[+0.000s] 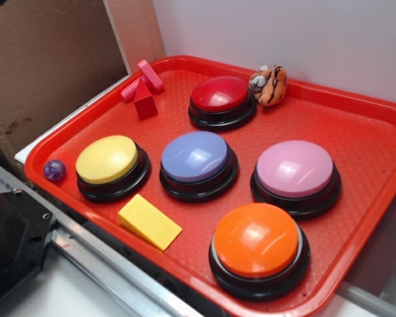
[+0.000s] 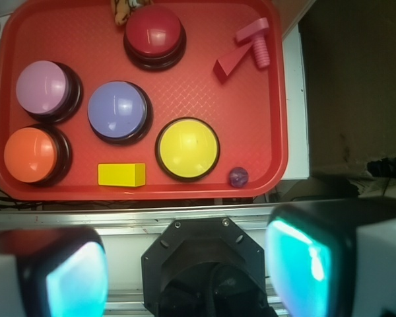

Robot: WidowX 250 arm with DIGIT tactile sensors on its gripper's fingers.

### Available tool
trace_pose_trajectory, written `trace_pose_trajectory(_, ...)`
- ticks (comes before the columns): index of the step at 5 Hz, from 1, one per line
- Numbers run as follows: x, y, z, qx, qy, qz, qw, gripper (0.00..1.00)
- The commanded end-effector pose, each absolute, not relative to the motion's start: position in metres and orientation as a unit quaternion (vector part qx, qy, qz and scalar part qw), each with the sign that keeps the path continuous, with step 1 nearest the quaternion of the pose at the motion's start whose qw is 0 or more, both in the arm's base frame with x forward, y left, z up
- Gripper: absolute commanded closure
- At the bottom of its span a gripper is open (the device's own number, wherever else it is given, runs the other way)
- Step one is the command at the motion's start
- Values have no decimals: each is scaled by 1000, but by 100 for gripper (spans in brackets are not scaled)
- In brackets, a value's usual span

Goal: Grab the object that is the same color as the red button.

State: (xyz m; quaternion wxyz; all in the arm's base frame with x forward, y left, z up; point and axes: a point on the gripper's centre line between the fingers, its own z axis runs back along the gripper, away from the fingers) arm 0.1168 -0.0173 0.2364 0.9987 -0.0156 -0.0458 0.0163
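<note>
Nothing is grabbed yet. My fingers (image 2: 188, 267) are spread wide and empty, hanging well back from the tray (image 2: 277, 132), above its near rim. The red block (image 1: 144, 101) lies at the tray's far left corner, seemingly touching the pink bolt (image 1: 140, 78), left of the red button (image 1: 219, 93). Reach, descent and pinch all remain.

gripper (image 2: 188, 267) raised, jaws spread, empty

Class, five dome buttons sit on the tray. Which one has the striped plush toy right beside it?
The red button, at the tray's far edge: the plush toy sits against its base, unlike the other four.
</note>
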Motion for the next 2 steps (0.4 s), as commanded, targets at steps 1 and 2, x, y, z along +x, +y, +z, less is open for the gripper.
trace_pose_trajectory(1, 117, -17, 236, -16, -46, 16, 999, 0)
trace_pose_trajectory(2, 144, -4, 214, -26, -47, 116, 992, 0)
